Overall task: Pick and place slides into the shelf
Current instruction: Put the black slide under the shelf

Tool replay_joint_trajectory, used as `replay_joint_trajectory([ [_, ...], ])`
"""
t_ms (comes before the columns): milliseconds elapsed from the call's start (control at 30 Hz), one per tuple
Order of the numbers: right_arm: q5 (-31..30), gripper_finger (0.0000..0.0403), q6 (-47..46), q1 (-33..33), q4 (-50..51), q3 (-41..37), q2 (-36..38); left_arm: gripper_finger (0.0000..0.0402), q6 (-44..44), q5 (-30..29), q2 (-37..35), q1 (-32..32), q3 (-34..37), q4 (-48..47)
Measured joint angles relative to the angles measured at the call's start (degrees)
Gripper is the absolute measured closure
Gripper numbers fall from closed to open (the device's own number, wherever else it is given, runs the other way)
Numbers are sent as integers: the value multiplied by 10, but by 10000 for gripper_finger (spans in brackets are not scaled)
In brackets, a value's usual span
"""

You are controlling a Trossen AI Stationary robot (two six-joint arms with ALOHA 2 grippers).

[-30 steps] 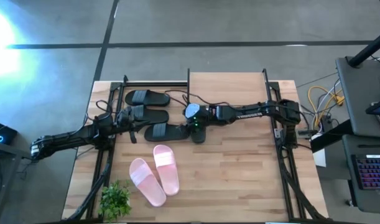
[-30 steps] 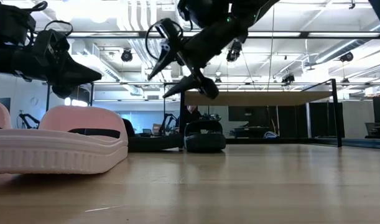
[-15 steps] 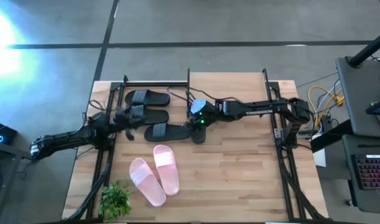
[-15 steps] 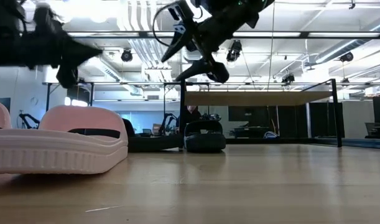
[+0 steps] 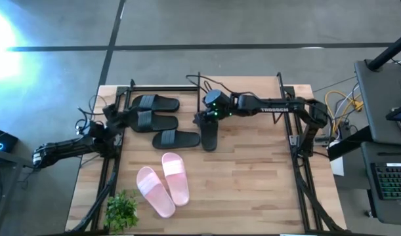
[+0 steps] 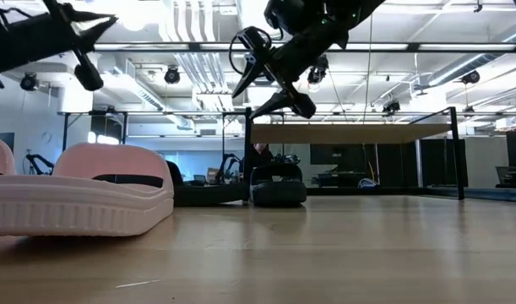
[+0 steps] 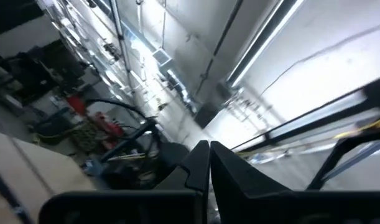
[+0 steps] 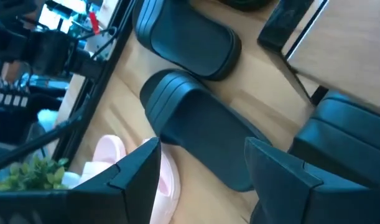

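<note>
Four black open-toe slides (image 5: 176, 138) lie by the black-framed wooden shelf (image 5: 253, 88), two pale pink slides (image 5: 175, 177) near a small green plant (image 5: 122, 210); right gripper (image 5: 199, 120) gapes above, left gripper (image 5: 115, 113) pinched empty.

3 slides (image 5: 176, 138) left of shelf (image 5: 246, 82), 1 in front of it; 2 slides (image 5: 164, 181) nearer plant (image 5: 123, 211).
</note>
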State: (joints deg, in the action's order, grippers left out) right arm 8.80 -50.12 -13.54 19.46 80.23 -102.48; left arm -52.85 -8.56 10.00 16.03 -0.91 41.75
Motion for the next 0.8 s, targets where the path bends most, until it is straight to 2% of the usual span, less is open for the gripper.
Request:
replay_joint_trajectory([
  [133,1,179,-18,-4,1,0,0,402,-8,-14,8,0,-26,23],
  [233,2,179,-20,-4,1,0,0,402,-8,-8,24,1,-70,-60],
  [367,7,179,-20,-4,13,0,0,402,-14,18,82,1,-178,-298],
  [500,22,179,-20,-4,42,0,0,402,-9,45,167,0,-299,-645],
  [567,23,179,-20,-4,78,0,2,402,-7,48,202,1,-333,-762],
  [633,23,179,-19,-4,117,0,5,402,-8,68,244,1,-337,-784],
  [733,19,179,-6,-4,179,0,12,402,-12,103,283,1,-318,-751],
  [800,14,179,0,-3,208,-4,19,402,-24,106,302,1,-297,-734],
])
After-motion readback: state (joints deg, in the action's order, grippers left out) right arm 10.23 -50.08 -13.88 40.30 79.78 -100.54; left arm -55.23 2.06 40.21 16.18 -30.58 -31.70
